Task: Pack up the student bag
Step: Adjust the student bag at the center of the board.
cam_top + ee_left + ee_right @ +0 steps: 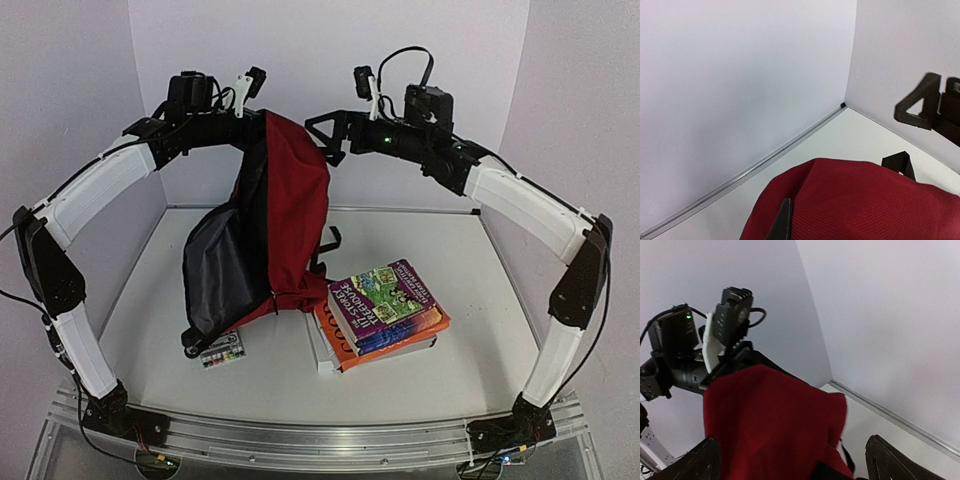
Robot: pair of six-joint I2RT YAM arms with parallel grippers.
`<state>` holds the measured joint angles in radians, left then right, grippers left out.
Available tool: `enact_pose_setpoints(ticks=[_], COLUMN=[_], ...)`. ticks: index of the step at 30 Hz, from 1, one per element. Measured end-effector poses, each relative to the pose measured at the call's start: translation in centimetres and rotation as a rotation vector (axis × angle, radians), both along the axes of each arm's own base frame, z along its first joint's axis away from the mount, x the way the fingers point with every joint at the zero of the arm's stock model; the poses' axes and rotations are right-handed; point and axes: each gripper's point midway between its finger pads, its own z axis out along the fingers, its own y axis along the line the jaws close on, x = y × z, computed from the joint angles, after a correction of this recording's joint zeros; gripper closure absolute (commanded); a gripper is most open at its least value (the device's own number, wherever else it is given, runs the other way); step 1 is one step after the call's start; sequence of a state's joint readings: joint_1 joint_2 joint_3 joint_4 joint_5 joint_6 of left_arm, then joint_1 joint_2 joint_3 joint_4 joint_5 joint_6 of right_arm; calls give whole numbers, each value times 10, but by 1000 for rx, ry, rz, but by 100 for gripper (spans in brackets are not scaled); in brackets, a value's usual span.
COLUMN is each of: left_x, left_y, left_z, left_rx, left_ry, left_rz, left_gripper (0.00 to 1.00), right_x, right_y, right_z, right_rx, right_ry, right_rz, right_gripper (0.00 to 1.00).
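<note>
Left gripper (252, 128) apparently pinches the bag (295, 200) by its top; right gripper (326, 140), spread wide beside the bag, should catch the opposite rim.

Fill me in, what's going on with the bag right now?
The left tool is shut on the top of the bag and holds it up, with its bottom down at the table. The right tool is open beside the bag's top, gripping nothing. A stack of books lies on the table to the bag's right, not yet packed.
</note>
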<state>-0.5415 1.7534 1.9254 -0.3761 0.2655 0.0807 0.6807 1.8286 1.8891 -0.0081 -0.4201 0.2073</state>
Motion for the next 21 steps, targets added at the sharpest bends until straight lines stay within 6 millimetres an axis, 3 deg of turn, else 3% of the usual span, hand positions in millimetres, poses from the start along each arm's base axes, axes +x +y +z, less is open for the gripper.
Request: enact_pose_setpoints(ticks=[4,10,14,19,21], left_x=[5,8,11,12,13], left_y=[14,29,33,36,37], left_z=[25,27,23,18,18], left_rx=[-36,-43,-38,-29,-29], left_ry=[16,69,100,117,117], left_rz=[97,190,224,247,252], left_gripper=[100,100,100,100,100], right_x=[-13,-72,-99,-106,-106], right_y=[-26,-28,-16,-7,0], right_z=[-3,-28,-58,-100,-117], right_rx=[-15,6,-3,-44,-65], right_ry=[-4,10,48,121,153], right_rz=[-123,-56,8,28,35], right_gripper=[2,2,16,32,46])
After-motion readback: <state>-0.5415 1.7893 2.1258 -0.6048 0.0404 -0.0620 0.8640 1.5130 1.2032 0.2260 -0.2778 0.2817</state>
